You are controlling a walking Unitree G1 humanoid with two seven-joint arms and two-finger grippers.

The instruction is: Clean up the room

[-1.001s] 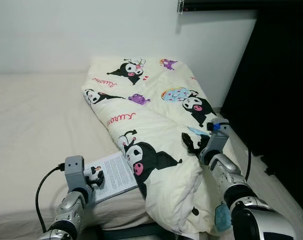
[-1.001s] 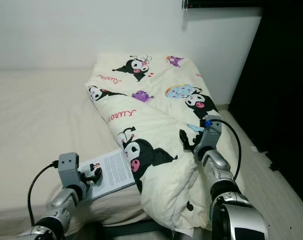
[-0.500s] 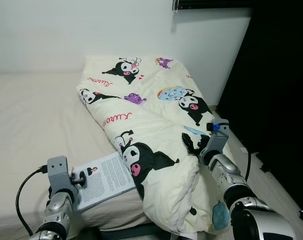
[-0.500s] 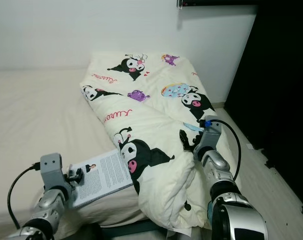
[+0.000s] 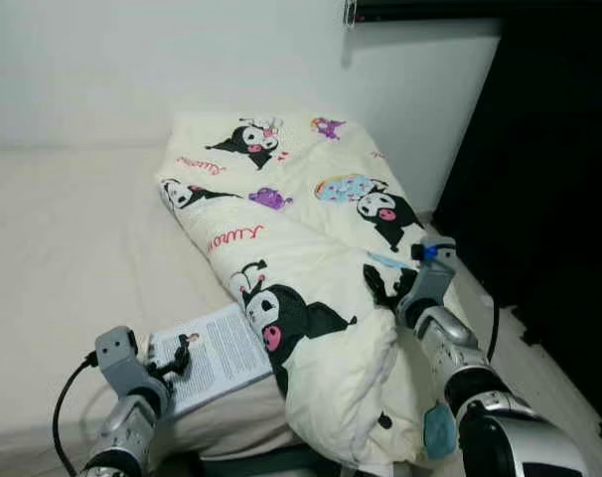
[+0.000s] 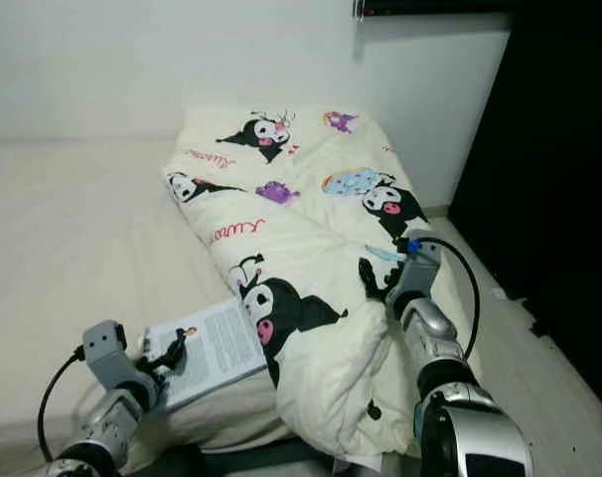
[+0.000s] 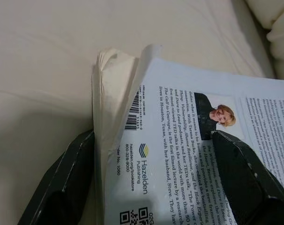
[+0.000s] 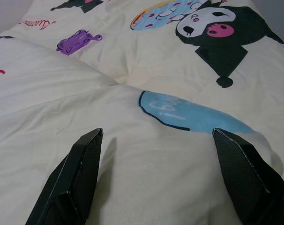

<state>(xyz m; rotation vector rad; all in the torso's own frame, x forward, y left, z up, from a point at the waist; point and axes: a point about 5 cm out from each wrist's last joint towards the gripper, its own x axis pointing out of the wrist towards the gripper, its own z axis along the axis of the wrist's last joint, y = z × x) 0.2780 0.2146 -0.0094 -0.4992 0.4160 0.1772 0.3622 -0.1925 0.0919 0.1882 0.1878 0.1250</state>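
- left tool point(image 5: 179, 356) spread wide around the corner of a book point(image 5: 220, 355) lying on the bed point(image 5: 63, 238).
- right tool point(image 5: 385, 288) open, empty, resting over the cartoon-print duvet point(image 5: 311, 229).

The left gripper point(image 5: 179, 356) reaches forward low on the left, its silver arm bent upward at the wrist, black fingers point(image 7: 62, 187) spread apart. The right gripper point(image 5: 380, 289) extends forward on the right from a straight silver arm, its fingers point(image 8: 71, 180) also spread wide.
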